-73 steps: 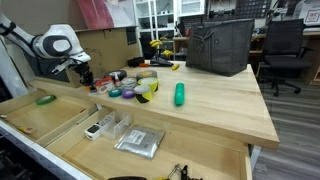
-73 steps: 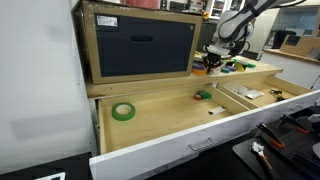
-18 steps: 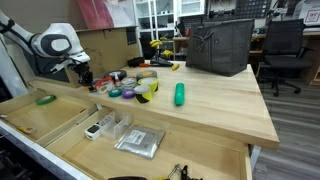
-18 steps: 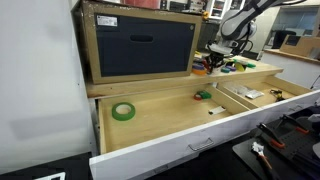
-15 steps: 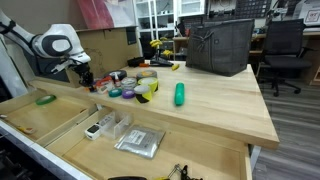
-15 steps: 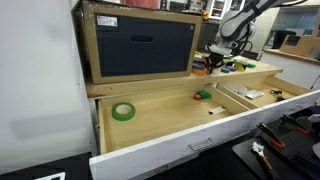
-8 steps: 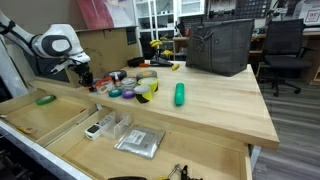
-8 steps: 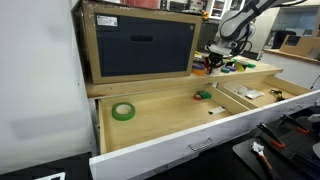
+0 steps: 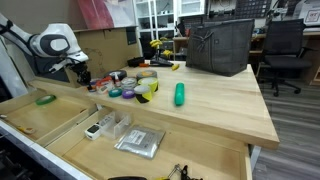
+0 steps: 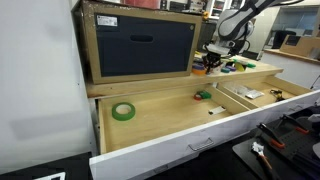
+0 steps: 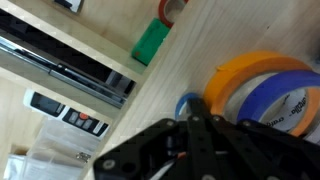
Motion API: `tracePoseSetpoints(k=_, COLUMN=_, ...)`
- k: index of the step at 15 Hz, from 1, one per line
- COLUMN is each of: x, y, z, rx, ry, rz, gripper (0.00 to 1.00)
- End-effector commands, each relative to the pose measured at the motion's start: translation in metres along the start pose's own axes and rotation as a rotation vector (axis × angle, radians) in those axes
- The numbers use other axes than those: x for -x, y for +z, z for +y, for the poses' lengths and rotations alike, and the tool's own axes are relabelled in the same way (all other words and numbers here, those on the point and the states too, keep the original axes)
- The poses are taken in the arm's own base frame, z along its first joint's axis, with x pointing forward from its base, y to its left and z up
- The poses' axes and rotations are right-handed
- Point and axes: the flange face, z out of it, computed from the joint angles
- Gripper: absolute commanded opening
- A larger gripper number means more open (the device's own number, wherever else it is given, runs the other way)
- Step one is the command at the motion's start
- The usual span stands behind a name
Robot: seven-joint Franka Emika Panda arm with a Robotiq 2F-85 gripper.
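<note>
In the wrist view, a pale keypad device [image 11: 70, 113] lies far left in the open drawer [image 11: 30, 150], too blurred for me to read its buttons. Next comes a green block [image 11: 152, 42] in the drawer, and above it a red ring [image 11: 170, 8] cut off by the top edge. My pincer [image 11: 190, 122] comes up from the bottom, jaws shut together. I cannot make out anything between them. Just past the tips sits a small blue roll [image 11: 186, 103], half hidden behind my fingers. To the right an orange tape roll [image 11: 245, 70] and a blue tape roll [image 11: 275, 95] overlap, both clipped by the frame. In an exterior view the pincer [image 9: 83, 76] hangs low over the tabletop's left end, its tips lost against dark clutter.
</note>
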Motion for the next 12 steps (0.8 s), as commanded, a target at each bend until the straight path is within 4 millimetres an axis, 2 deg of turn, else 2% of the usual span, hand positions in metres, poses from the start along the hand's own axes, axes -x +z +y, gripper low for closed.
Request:
tracePoseSetpoints(k=1, x=-0.0020, y=-0.0047, z=-0.0067, rx=0.010, ry=0.011, rz=-0.001, gripper=0.00)
tracePoseSetpoints(k=12, x=-0.0058, y=0.0019, z=-0.0051, rx=0.020, ry=0.023, rz=0.001, gripper=0.00)
